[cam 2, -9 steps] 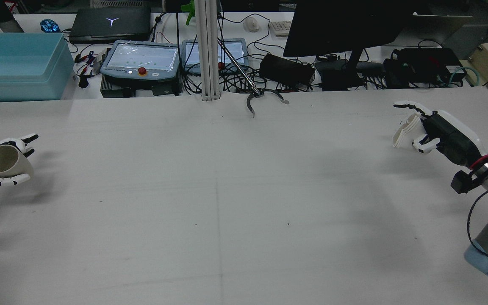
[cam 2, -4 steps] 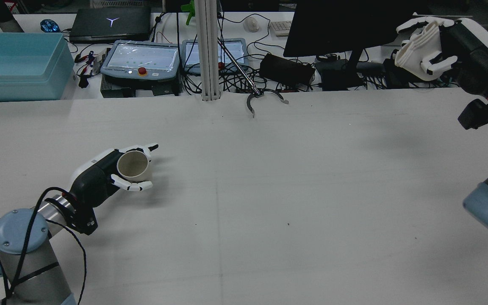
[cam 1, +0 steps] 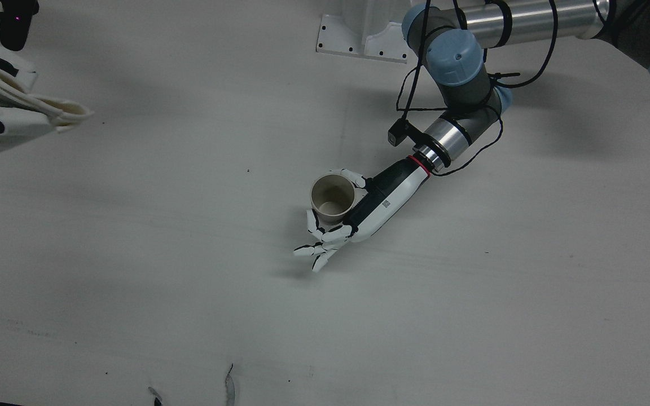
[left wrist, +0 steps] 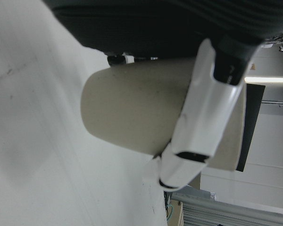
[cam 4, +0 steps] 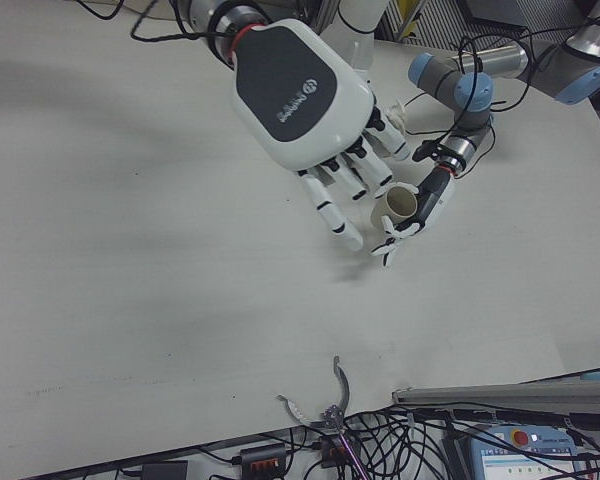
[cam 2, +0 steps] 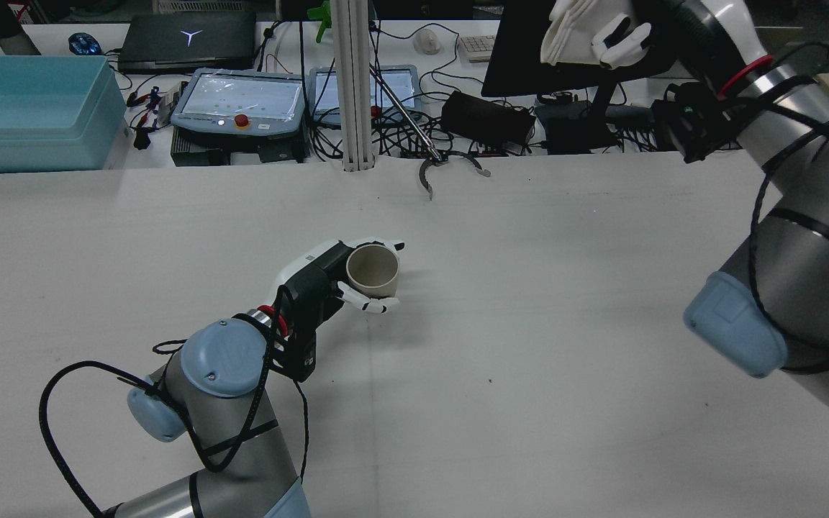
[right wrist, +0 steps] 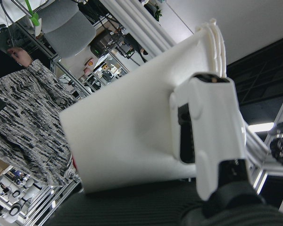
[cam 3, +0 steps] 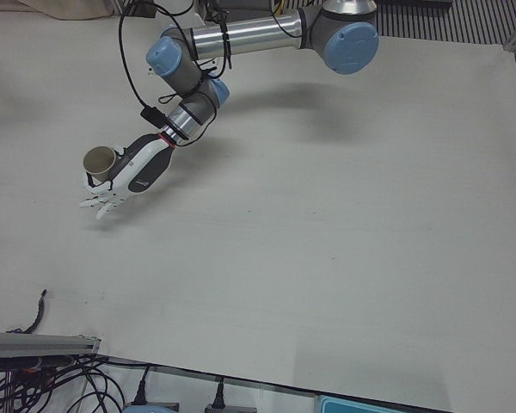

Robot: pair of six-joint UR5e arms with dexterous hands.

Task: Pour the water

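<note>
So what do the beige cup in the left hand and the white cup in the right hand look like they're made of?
Beige cup: likely matte ceramic or plastic, with a dull, speckled, thick wall. White cup: probably thin paper or plastic; squashed flat and creased. Neither is certain.

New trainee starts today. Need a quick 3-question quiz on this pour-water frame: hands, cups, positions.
1. True or false: the beige round cup in the left hand stands upright, mouth up.
2. Which hand is raised high above the table? A) left hand B) right hand C) both
3. Fill in: the right hand is closed on a squashed white ____.

Key: 1 true; 2 B, the right hand is raised while the left hand is low near the table's middle; 3 cup, its rim pinched flat in the front view.
</note>
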